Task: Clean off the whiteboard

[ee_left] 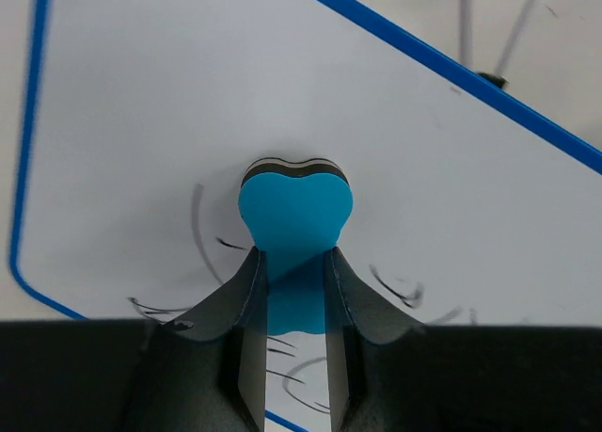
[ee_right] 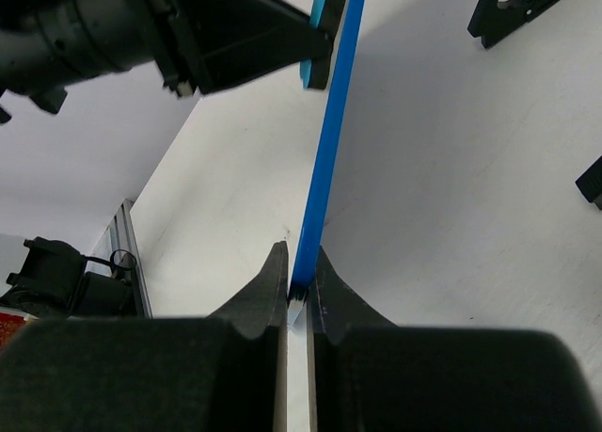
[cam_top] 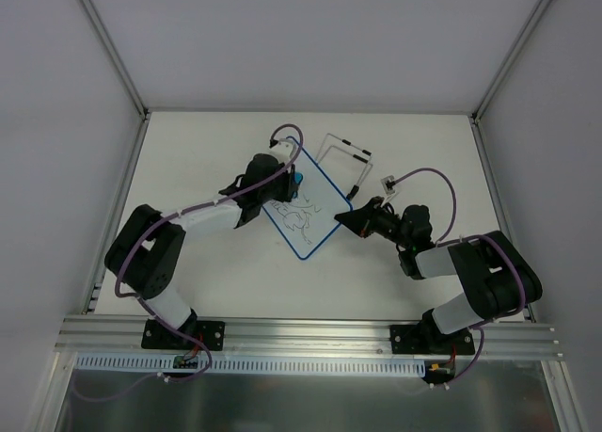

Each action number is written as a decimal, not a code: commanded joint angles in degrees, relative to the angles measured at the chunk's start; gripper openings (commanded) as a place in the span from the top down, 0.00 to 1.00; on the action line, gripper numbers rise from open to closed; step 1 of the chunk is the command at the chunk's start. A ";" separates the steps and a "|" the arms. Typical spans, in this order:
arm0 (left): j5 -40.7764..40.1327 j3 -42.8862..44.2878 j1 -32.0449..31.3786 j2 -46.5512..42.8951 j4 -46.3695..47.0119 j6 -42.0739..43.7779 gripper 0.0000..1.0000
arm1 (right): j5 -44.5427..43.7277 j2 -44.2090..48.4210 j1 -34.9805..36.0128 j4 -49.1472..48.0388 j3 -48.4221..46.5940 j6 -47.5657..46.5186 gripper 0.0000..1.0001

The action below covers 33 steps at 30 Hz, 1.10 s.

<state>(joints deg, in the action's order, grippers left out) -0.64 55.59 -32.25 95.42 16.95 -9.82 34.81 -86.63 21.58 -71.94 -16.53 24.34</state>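
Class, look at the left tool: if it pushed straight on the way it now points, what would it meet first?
The whiteboard. The left tool holds a blue eraser whose far end looks pressed against the board's face.

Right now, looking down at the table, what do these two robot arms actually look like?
The left arm and right arm match: chunky black joints, white tube-like links, a thin purple cable looping alongside each. The left gripper and right gripper are black, each with two tapered fingers.
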 commanded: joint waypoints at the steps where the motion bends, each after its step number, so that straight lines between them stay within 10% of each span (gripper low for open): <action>1: 3.39 -5.22 -7.81 -0.76 2.47 -3.70 1.00 | 7.91 0.85 1.53 -9.27 -2.36 -5.97 1.00; 13: -7.70 -7.43 -5.74 -3.75 2.48 -10.65 1.00 | 8.08 1.29 1.62 -9.36 -1.57 -6.14 1.00; 22: -4.72 -4.10 4.47 1.43 1.95 -11.01 1.00 | 8.26 1.02 1.62 -9.44 -1.57 -6.06 1.00; 33: -0.06 -8.74 -0.78 1.45 8.62 -15.05 1.00 | 8.35 0.50 1.62 -9.71 -2.10 -5.18 1.00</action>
<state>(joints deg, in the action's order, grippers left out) -5.52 50.24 -27.92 97.21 24.75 -21.93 35.16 -86.63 21.56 -71.72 -16.84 24.08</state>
